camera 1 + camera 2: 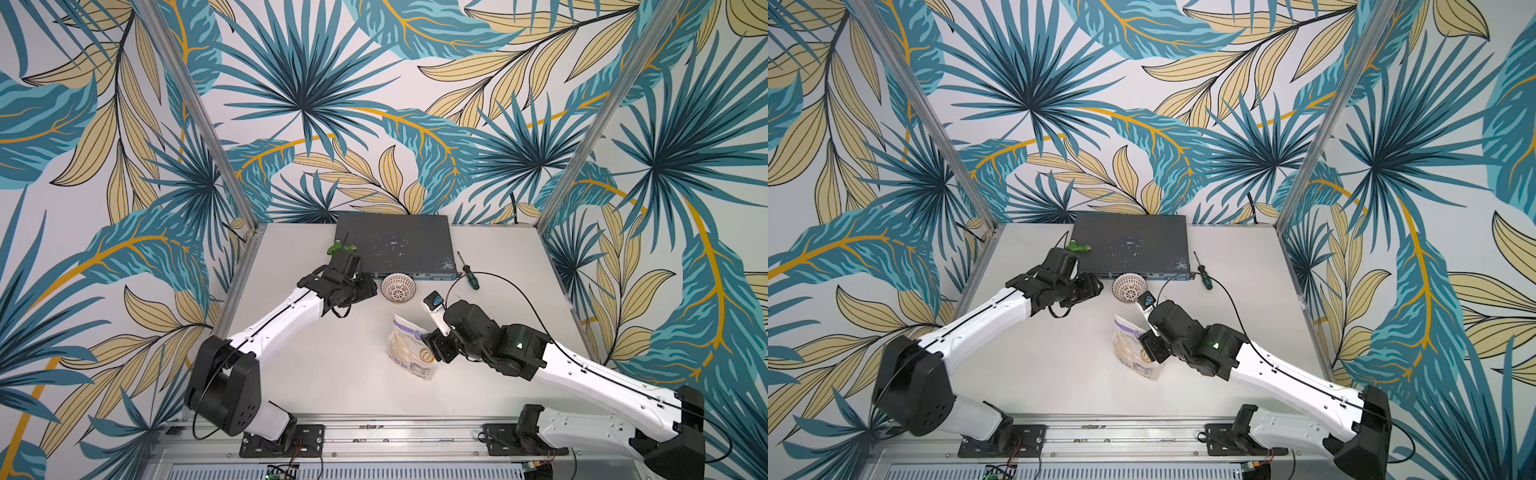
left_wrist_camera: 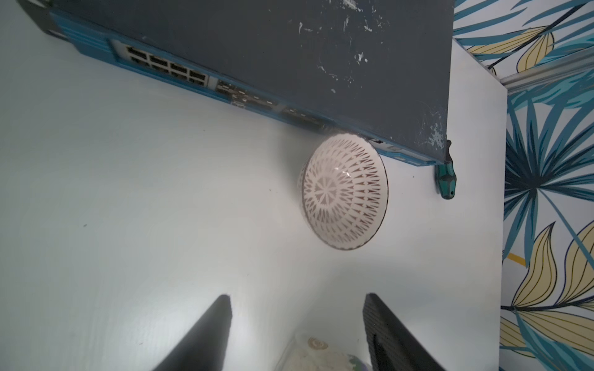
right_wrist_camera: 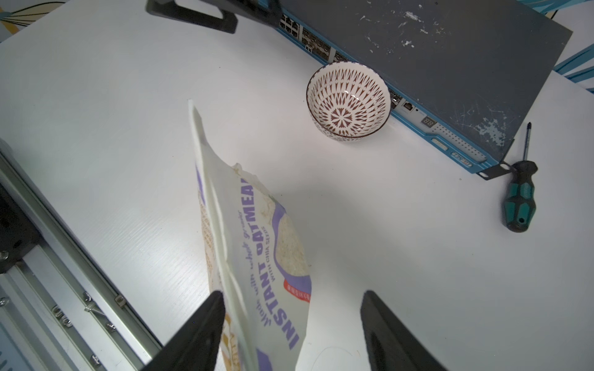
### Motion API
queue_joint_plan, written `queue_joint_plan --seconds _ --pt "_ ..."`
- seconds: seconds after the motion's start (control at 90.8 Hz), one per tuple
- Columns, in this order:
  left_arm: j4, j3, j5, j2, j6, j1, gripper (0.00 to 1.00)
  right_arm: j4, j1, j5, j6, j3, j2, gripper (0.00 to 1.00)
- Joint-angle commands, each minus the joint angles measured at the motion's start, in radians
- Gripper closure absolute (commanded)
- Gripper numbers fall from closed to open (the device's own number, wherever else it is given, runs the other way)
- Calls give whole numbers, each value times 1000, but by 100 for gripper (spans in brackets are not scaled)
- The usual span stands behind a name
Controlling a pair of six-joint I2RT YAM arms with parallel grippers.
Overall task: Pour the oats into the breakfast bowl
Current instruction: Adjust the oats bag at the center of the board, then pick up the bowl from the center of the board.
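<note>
The breakfast bowl point(image 1: 398, 288) point(image 1: 1129, 286) point(image 2: 344, 192) point(image 3: 348, 101), white with a dark lattice pattern, sits empty against the front of a dark box. The oats are in a pouch point(image 1: 405, 340) point(image 1: 1127, 345) point(image 3: 257, 225) with purple lettering. It stands tilted on the table in front of the bowl. My right gripper point(image 1: 436, 351) point(image 3: 293, 294) is open around the pouch's upper part. The pouch rests against one finger point(image 3: 205, 321), with a gap to the other finger. My left gripper point(image 1: 368, 291) point(image 2: 297, 297) is open and empty, just left of the bowl.
A flat dark grey network switch point(image 1: 395, 245) lies at the back of the table. A green-handled screwdriver point(image 1: 471, 280) point(image 3: 517, 199) lies at its right corner and a green tool point(image 1: 341, 248) at its left edge. An aluminium rail point(image 1: 374, 432) runs along the front.
</note>
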Motion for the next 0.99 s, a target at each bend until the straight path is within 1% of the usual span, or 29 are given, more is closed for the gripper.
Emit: queue_joint_plan --seconds 0.0,0.033,0.088,0.143,0.231,0.286,0.364,0.518,0.573,0.705,0.804,0.881,0.981 --pt "-27 125 -35 122 -14 -36 33 36 4 -33 23 -24 -26 28" --pt "-43 166 -37 165 -17 -43 35 42 4 -44 23 -28 -34 28" --pt "-54 220 -30 227 -24 -49 43 52 4 -62 20 -35 -47 28" --pt "-69 269 -29 280 -34 -51 48 60 4 -73 21 -40 -60 26" --pt "-96 330 -42 346 -40 -52 59 73 4 -96 21 -49 -88 22" --pt "-113 359 -50 376 -39 -53 62 82 4 -104 22 -56 -109 21" --pt "-136 382 -71 398 -36 -56 63 93 3 -112 22 -63 -140 18" --pt "-159 379 -116 398 -35 -59 63 117 4 -125 21 -79 -189 15" --pt "-160 369 -129 391 -40 -59 60 122 4 -127 22 -85 -201 15" --pt "-136 348 -111 362 -45 -59 59 124 4 -114 24 -95 -206 14" --pt "-146 338 -136 352 -50 -64 58 118 4 -110 30 -96 -206 14" --pt "-147 331 -153 365 -53 -63 58 118 4 -106 32 -100 -207 14" --pt "-142 337 -138 397 -54 -63 60 121 4 -102 34 -103 -209 14"
